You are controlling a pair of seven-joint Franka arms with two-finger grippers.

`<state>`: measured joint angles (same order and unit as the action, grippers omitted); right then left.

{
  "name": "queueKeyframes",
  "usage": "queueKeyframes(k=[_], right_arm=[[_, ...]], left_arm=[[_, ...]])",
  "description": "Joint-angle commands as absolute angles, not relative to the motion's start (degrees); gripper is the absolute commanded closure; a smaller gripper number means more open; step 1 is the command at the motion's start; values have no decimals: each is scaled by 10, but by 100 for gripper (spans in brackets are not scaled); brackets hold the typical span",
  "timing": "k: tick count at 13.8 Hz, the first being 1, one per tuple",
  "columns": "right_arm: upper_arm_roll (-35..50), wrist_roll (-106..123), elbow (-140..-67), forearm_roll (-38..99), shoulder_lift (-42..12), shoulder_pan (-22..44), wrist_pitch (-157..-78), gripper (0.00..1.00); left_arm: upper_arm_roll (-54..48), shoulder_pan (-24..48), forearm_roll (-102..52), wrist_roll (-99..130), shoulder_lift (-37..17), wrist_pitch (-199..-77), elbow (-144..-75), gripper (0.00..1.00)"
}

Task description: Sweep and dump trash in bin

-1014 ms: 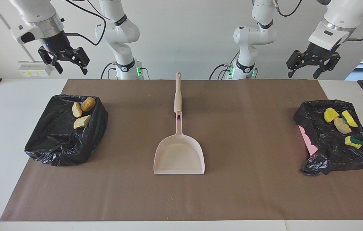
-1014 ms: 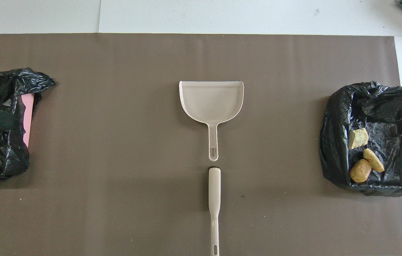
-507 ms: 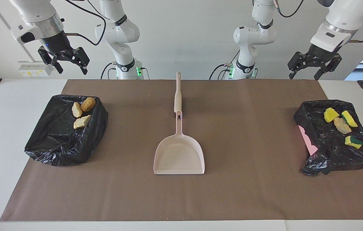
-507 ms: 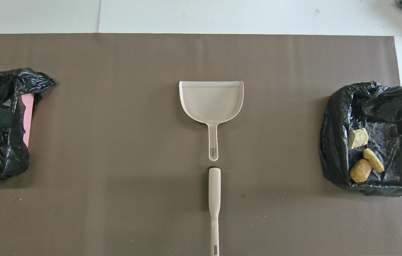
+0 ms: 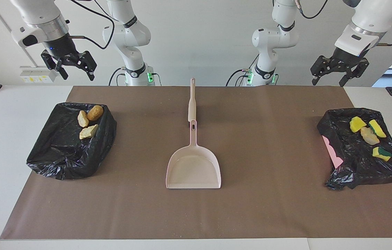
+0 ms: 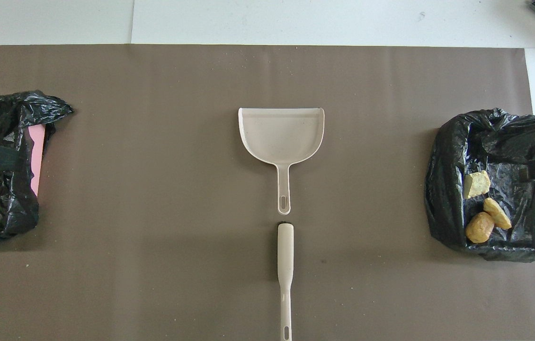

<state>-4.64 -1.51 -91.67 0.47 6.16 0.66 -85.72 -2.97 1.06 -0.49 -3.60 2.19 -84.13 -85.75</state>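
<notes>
Judging the sweep done, with bread-like scraps (image 5: pixel 88 121) in the right-end bin (image 5: pixel 60 156) and sponge chunks (image 5: pixel 369 133) in the left-end bin (image 5: pixel 362 166), I hold left pincer (image 5: pixel 329 77) and right pincer (image 5: pixel 75 69) spread, empty, high over their desk (image 5: pixel 8 139) ends.

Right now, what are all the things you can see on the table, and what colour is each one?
Dustpan: one, pale pink, mid-mat.
Brush: one, same pale colour, nearer the robots than the dustpan, in line with its handle.
Bag-lined bins: two, black; one at the right arm's end, one at the left arm's end.
Bread-like pieces: three, golden-brown, in the right arm's bin.
Sponge chunks: three, yellow, two green-backed, in the left arm's bin.
Lump: one, tan, among the sponges.
Mat: one, brown.
Left tool: black, open, raised.
Right tool: black, open, raised.
</notes>
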Motion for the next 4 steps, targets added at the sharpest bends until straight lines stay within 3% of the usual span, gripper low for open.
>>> queueKeyframes(k=[1,4], right_arm=[[-45,-6,-926,1,68,6,-861,0],[-45,-6,-926,1,68,6,-861,0]], left_arm=[[-32,7,-8,-46,22,-826,-848,0],[-32,7,-8,-45,23,-825,-850,0]])
